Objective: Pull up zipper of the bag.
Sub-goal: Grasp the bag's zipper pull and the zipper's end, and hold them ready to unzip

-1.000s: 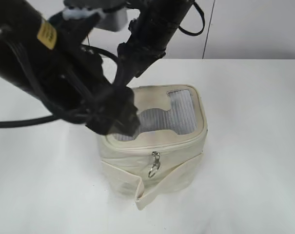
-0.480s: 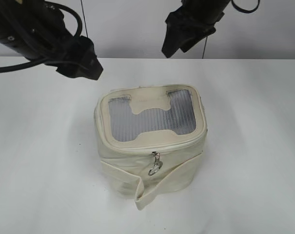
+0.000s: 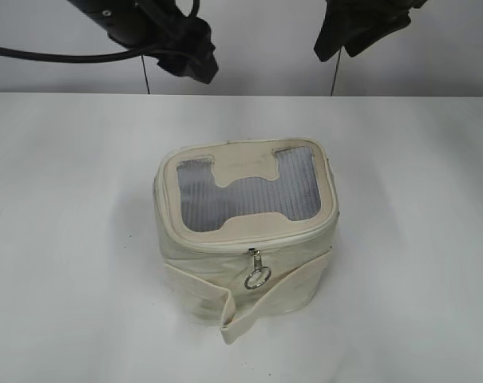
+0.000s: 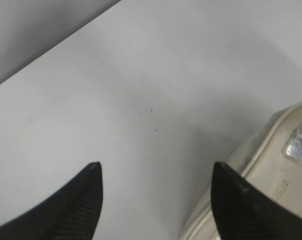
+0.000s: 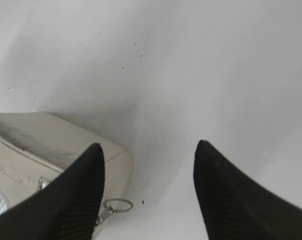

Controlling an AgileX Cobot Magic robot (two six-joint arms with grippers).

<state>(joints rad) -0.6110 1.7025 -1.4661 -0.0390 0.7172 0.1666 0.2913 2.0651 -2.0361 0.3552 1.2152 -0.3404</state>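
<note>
The cream-white boxy bag (image 3: 245,239) stands in the middle of the white table, lid with a silver-grey ribbed panel and cream patch. The zipper (image 3: 255,242) runs along the lid rim; a silver slider with a ring pull (image 3: 256,276) hangs at the front, and the loose strap wraps the body. My left gripper (image 3: 195,65) is high at the back left, open and empty; its wrist view (image 4: 155,170) shows a bag corner (image 4: 260,165). My right gripper (image 3: 337,44) is high at the back right, open and empty (image 5: 148,150), with the same ring pull (image 5: 117,205) in its wrist view.
A white table (image 3: 417,239) extends on all sides of the bag. A grey wall (image 3: 433,48) rises behind the table's back edge. Black cables hang from both arms at the top.
Both arms have lifted up and away from the bag toward the back. The left arm, which covered the lid a second ago, now leaves the whole bag uncovered. The bag has not moved.
</note>
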